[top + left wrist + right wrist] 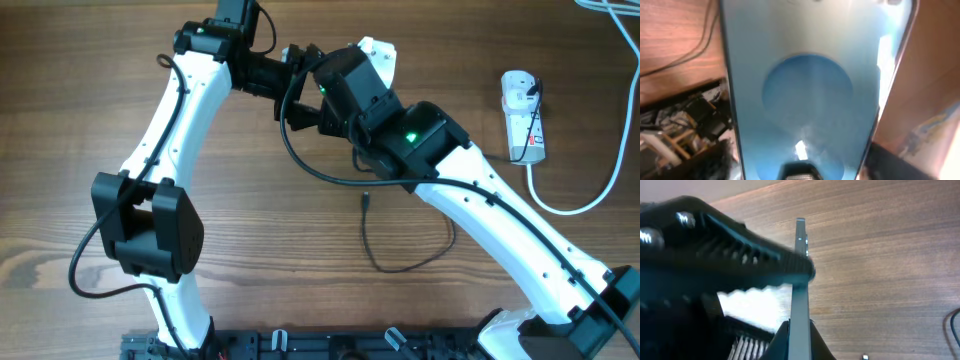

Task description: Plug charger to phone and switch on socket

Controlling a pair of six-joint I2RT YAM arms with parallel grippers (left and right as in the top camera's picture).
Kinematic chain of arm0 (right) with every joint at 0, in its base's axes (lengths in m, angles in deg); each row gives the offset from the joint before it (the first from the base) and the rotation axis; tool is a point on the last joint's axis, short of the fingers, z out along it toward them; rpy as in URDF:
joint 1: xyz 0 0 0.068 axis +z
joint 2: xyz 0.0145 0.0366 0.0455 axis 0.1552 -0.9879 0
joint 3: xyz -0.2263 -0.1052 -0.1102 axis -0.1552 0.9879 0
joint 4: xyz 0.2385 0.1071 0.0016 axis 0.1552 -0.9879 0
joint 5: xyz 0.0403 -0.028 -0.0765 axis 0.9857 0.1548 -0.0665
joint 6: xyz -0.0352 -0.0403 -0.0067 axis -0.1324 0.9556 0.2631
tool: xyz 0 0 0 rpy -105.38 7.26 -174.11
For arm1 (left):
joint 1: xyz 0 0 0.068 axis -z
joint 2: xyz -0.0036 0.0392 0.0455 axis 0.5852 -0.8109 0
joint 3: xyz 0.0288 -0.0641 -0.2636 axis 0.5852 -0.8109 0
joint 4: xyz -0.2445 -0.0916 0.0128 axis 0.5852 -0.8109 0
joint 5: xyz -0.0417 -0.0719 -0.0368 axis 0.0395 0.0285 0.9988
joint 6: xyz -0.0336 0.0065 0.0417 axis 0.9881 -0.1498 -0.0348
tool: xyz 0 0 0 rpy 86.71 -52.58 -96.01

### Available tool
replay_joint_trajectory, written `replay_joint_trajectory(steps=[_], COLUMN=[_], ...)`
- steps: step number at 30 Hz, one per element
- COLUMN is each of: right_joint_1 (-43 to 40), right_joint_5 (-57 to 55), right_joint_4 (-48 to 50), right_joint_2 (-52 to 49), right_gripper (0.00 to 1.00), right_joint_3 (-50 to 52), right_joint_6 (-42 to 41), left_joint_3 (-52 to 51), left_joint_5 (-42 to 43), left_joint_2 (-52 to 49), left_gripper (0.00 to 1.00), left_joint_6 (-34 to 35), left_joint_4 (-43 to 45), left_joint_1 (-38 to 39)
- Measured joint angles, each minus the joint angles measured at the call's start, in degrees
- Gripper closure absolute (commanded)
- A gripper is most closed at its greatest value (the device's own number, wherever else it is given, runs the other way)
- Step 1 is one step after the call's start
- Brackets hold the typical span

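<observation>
The phone [805, 90] fills the left wrist view with its cyan screen and a rounded darker shape. In the right wrist view it stands edge-on [800, 255] above the wood. My right gripper [799, 330] is shut on its thin edge. My left gripper [300, 65] is open on the other side, and its jaw [740, 255] crosses the phone. In the overhead view both grippers meet at the far middle and hide the phone. The charger [400, 255] lies in a loop mid-table, its tip [366, 200] free. The socket [522, 115] lies at the far right.
The socket's thick white lead [590, 200] curves along the right edge. A white piece [378, 55] shows behind my right wrist. The arms' bases [300, 345] line the near edge. Wood table [80, 120] all around.
</observation>
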Motion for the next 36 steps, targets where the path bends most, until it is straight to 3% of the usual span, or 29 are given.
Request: replay_joint_trajectory(steps=[5,11,15,17,24,30,36], right_joint_1=[0.0,0.0,0.0,0.0,0.0,0.0,0.0], right_joint_5=[-0.72,-5.38,-5.03,-4.61,1.11,2.01,2.01], right_joint_4=[-0.42,-0.42,-0.44,-0.44,-0.72,-0.87,-0.7], right_joint_2=[-0.02,0.0,2.1,5.01,7.78,7.78,7.78], right_gripper=[0.96,0.95,0.96,0.96,0.96,0.96,0.96], right_joint_3=[0.0,0.0,0.0,0.0,0.0,0.0,0.0], right_joint_6=[-9.66,-39.85,-56.59,-62.2,-69.11,-71.6,-73.09], left_joint_3=[0.17,0.17,0.2,0.2,0.2,0.2,0.2], left_joint_5=[0.81,0.81,0.81,0.83,8.13,13.49,13.86], left_joint_2=[0.15,0.22,0.22,0.22,0.22,0.22,0.22], left_gripper=[0.0,0.0,0.2,0.24,0.2,0.42,0.5], left_joint_6=[0.42,0.42,0.59,2.1,4.83,5.25,5.46], left_joint_4=[-0.02,1.49,2.97,3.1,5.75,5.73,5.75], left_joint_1=[0.02,0.02,0.02,0.02,0.02,0.02,0.02])
